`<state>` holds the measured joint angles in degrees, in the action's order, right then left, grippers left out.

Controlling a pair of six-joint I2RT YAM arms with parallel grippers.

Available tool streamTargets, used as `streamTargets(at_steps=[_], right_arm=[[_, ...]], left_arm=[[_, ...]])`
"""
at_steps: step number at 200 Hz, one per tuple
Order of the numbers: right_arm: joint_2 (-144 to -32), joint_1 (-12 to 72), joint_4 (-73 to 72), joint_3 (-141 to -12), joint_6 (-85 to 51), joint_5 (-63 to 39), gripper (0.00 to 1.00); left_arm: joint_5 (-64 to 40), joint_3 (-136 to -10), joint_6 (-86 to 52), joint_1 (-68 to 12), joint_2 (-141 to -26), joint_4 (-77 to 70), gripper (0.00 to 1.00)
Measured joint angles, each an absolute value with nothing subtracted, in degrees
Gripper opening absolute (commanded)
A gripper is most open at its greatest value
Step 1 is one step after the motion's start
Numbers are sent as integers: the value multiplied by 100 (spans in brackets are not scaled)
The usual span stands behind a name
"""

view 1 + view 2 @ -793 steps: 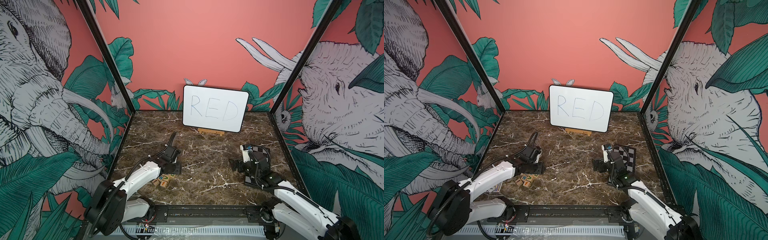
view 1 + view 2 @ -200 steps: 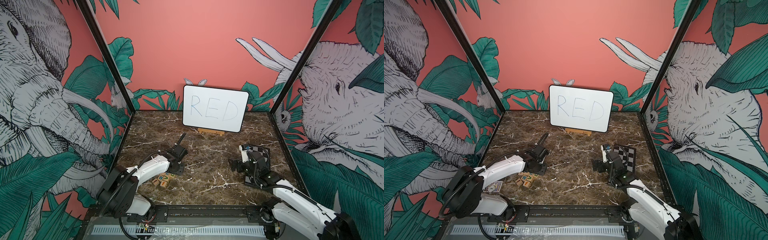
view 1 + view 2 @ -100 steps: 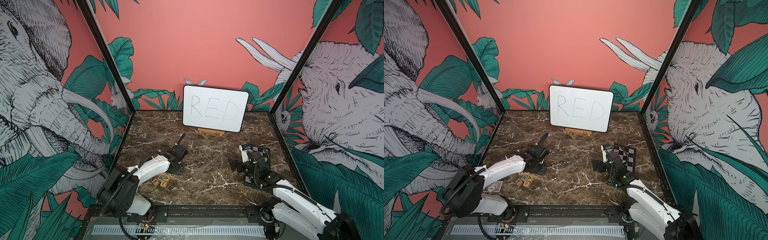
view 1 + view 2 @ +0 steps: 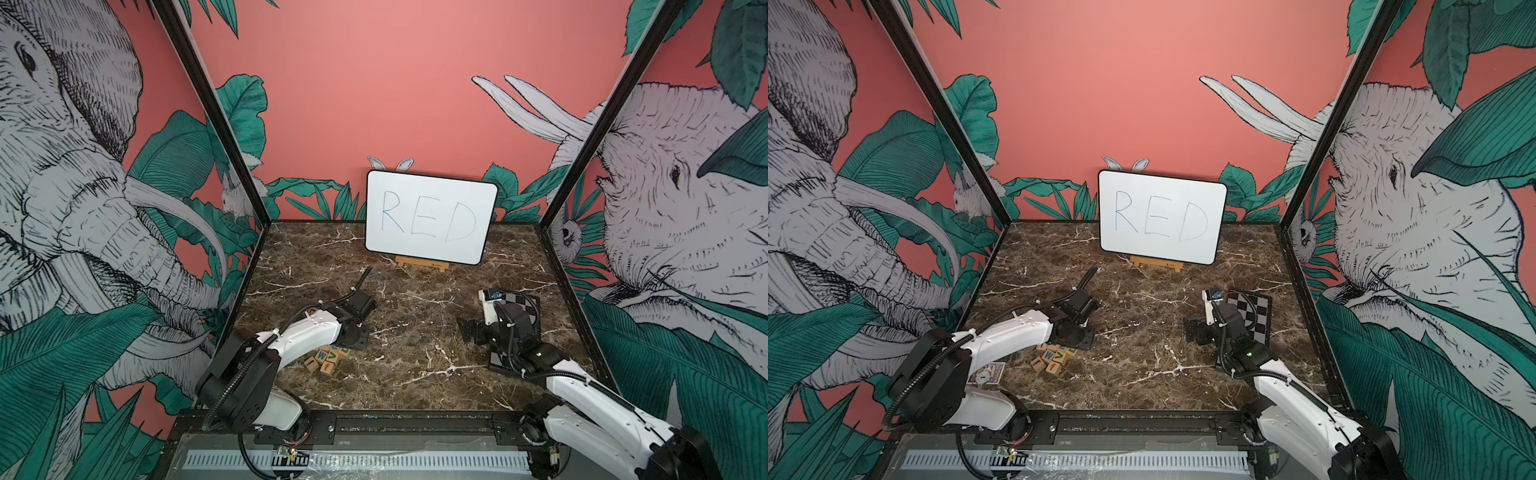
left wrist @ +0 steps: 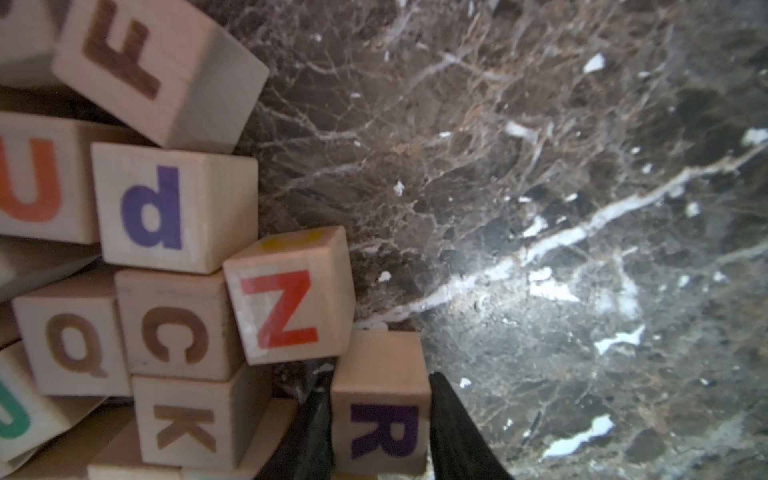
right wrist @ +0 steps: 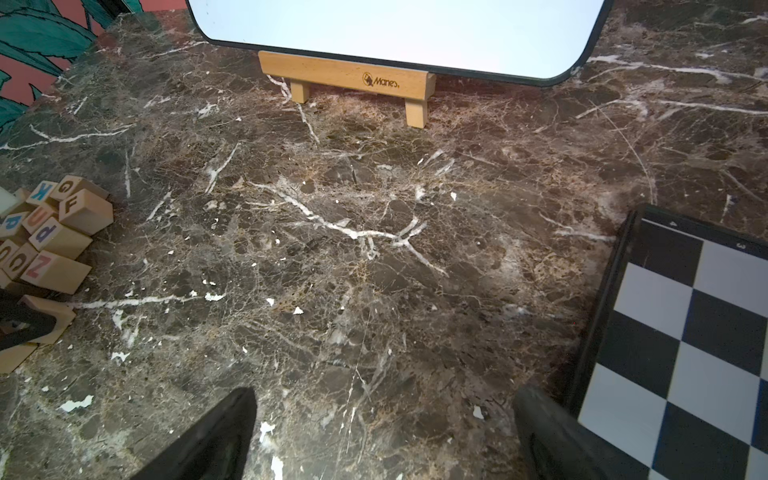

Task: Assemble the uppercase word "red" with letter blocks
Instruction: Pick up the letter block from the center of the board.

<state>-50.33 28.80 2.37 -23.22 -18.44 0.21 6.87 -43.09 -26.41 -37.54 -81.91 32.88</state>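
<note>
The letter blocks [image 4: 328, 359] lie in a loose pile at the front left of the marble floor, also seen in a top view [image 4: 1054, 359]. My left gripper [image 5: 380, 386] is down at the pile's edge, shut on a block with a purple R [image 5: 380, 428]. One black finger presses each side of that block. Beside it in the left wrist view lie blocks showing N [image 5: 291, 299], K, C, Q and d. My right gripper [image 6: 382, 415] hovers open over bare marble at the right, holding nothing. The uppercase word "red" in blocks is out of view.
A whiteboard [image 4: 430, 216] with handwritten RED stands on a wooden easel [image 6: 349, 77] at the back. A chequered board [image 4: 519, 307] lies under the right arm. A playing card [image 4: 988, 372] lies left of the pile. Walls close in the left, right and back sides.
Since four seconds ago the left wrist has swung back and to the right over the pile. In the last second nothing visibly moves. The right arm has stayed still.
</note>
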Motion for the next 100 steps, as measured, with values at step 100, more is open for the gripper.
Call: streamTargets(at_steps=[100], right_arm=[[-5030, 2880, 237, -2322, -1844, 45, 96]], left_arm=[[572, -4263, -2818, -3789, -8082, 3249, 15]])
